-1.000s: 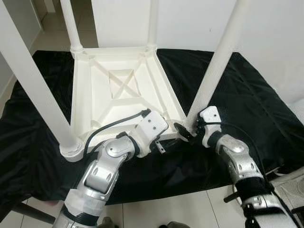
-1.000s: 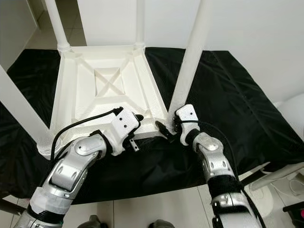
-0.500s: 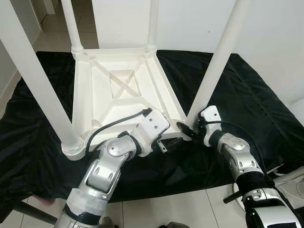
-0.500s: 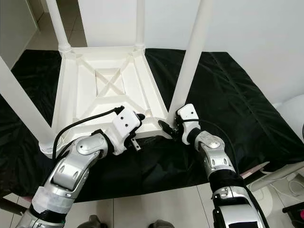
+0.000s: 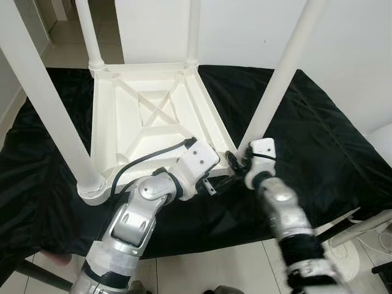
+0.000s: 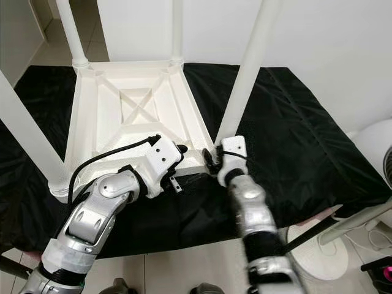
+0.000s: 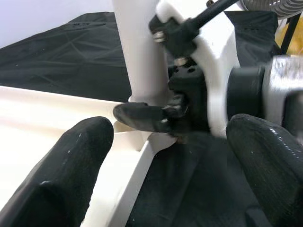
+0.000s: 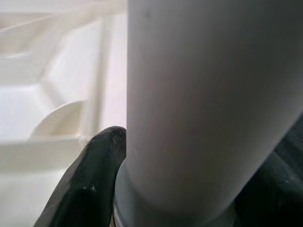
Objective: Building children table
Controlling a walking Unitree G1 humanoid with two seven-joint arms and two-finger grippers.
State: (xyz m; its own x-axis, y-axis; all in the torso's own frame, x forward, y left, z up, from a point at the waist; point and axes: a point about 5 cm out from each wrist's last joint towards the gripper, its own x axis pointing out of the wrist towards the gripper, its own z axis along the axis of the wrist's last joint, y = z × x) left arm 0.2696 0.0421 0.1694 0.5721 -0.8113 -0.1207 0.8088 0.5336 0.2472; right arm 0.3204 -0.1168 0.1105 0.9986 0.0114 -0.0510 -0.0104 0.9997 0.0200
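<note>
From the head we look down on the upturned table (image 5: 153, 116) through both eyes. Our left wrist camera faces the right tool (image 7: 142, 117) close up; our right wrist camera presses against the near-right leg (image 8: 208, 104).

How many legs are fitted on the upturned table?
4: near-left white plastic leg, far-left leg, far-right leg, and the near-right leg, its base gripped by the right end effector. The left end effector sits alongside.
</note>
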